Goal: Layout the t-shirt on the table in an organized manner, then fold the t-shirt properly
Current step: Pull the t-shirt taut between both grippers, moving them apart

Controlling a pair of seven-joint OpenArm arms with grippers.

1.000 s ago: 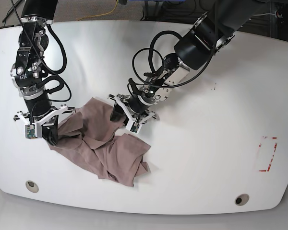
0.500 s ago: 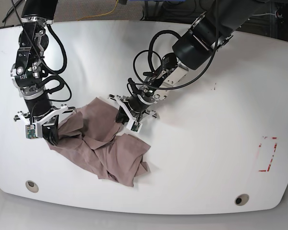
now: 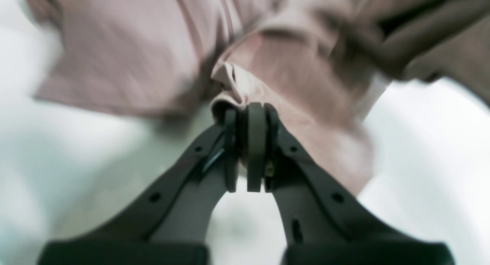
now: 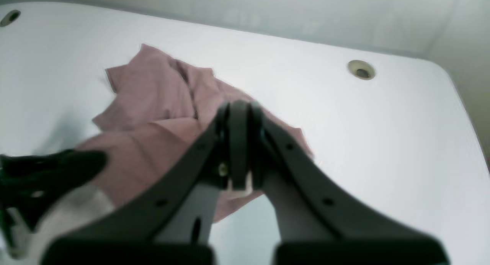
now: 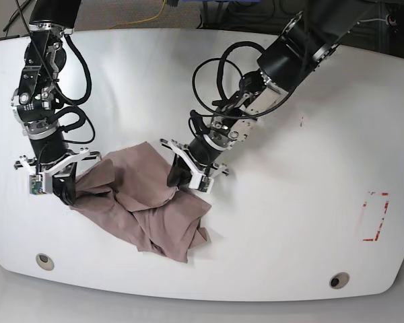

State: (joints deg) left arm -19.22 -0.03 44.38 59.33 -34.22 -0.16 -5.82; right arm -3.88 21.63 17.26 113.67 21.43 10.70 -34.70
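Observation:
The mauve-brown t-shirt [image 5: 148, 208] lies crumpled on the white table [image 5: 289, 222], left of centre. My left gripper [image 5: 182, 177] is at the shirt's right edge, shut on a bunched fold of fabric [image 3: 233, 85]. My right gripper [image 5: 66, 191] is shut on the shirt's left edge. In the right wrist view its fingers [image 4: 238, 115] are pressed together, and the t-shirt [image 4: 153, 100] spreads out beyond them. The left arm's dark gripper [image 4: 38, 169] shows at that view's left edge. The left wrist view is blurred.
Two round grommet holes [image 5: 45, 261] [image 5: 339, 280] sit near the table's front edge. A red tape rectangle [image 5: 376, 217] marks the right side. Black cables loop off the left arm [image 5: 215, 74] above the shirt.
My left gripper has shut on the shirt's right edge and shifted toward the front edge, dragging fabric with it. My right gripper, still shut, has edged slightly outward.

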